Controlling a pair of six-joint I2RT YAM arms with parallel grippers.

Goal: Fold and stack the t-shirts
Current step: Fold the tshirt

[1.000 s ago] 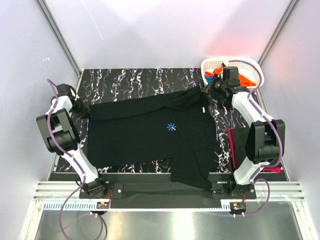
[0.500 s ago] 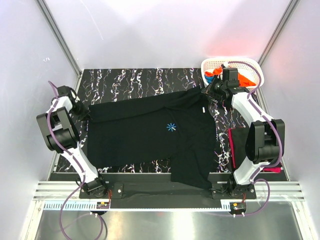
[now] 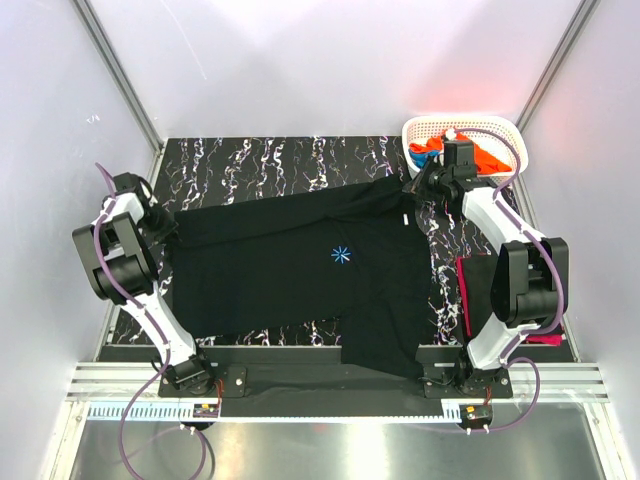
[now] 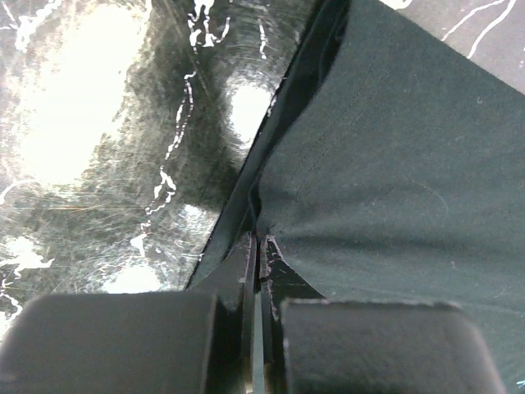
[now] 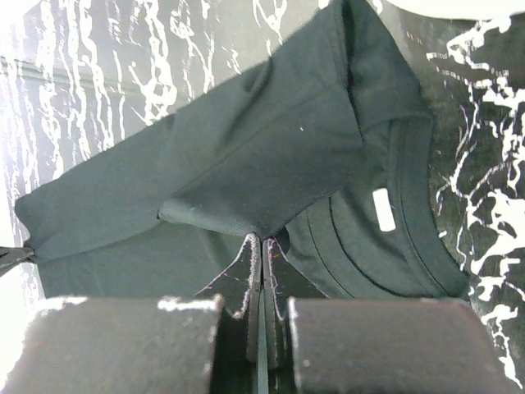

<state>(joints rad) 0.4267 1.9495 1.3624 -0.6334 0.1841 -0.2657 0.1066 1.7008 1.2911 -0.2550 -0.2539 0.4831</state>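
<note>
The step in hand is spreading the large black t-shirt point(image 3: 300, 270) flat before any fold. It lies face up across the marbled table point(image 3: 260, 165), its blue starburst mark point(image 3: 340, 254) near the middle and one end hanging over the near edge. The left gripper point(image 4: 258, 250) has its fingers pinched tight on the shirt's left edge. The right gripper point(image 5: 262, 246) is clamped on a doubled-over flap of cloth beside the collar, close to the white basket point(image 3: 480, 120) that holds an orange shirt point(image 3: 490, 158).

That flap lies folded back over the body, so the next move probably calls for drawing it outward and laying it flat – without losing tension between the two grips.

Since a second ago, the left edge has crept further left, the starburst has shifted slightly with it, and the far hem looks straighter.
</note>
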